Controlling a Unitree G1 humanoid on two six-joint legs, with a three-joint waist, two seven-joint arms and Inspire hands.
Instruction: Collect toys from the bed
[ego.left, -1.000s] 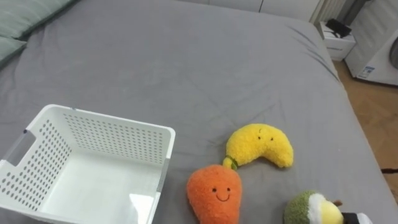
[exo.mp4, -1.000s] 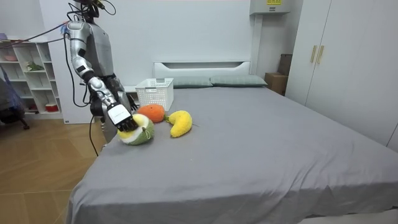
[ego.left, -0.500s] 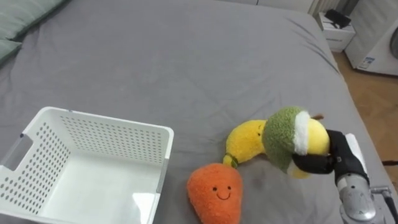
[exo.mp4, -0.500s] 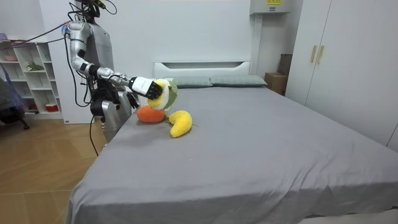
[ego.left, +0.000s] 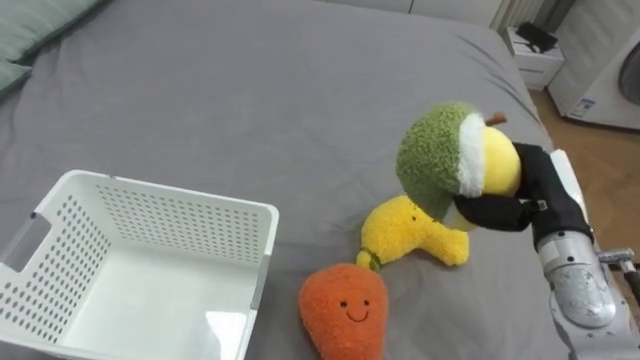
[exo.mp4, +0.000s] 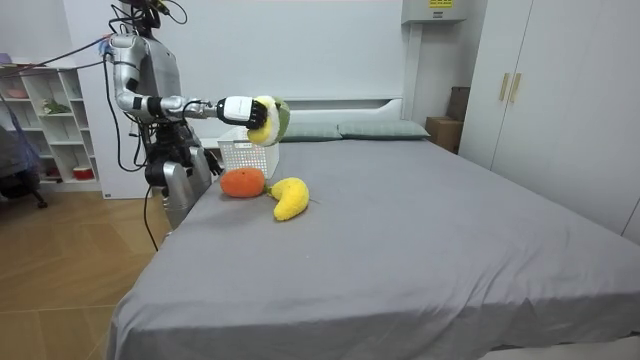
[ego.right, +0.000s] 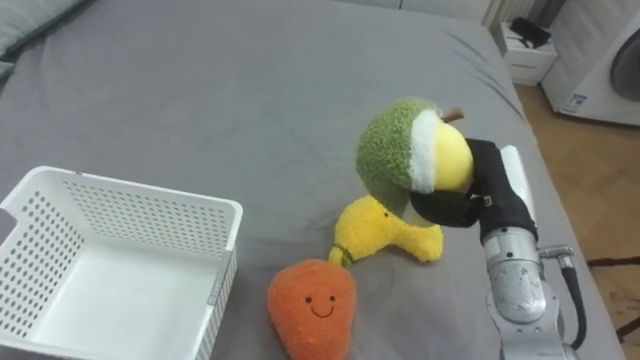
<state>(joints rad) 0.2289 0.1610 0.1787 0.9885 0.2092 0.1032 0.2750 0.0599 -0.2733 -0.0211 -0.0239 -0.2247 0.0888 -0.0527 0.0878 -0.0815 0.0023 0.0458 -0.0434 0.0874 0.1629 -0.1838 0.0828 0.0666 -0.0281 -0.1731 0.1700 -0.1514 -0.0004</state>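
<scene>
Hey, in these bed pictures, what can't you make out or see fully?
Yellow plush: upper curve hidden behind the green plush in the right hand, both eye views.
White basket: near corner cut by the left eye view's bottom edge.
Orange carrot plush: lower end cut by the bottom edge.

We see three plush toys. A round one, the green plush, is fuzzy green outside with a white band, a yellow face and a brown stem. It is up in the air over the bed, with the right hand curled round its yellow side. Right under it on the grey sheet lies the yellow banana plush, curved, its small face upward. Touching the banana's near end is the orange carrot plush, smiling face up. The carrot lies just beside the corner of the white perforated basket, which stands upright on the bed.
</scene>
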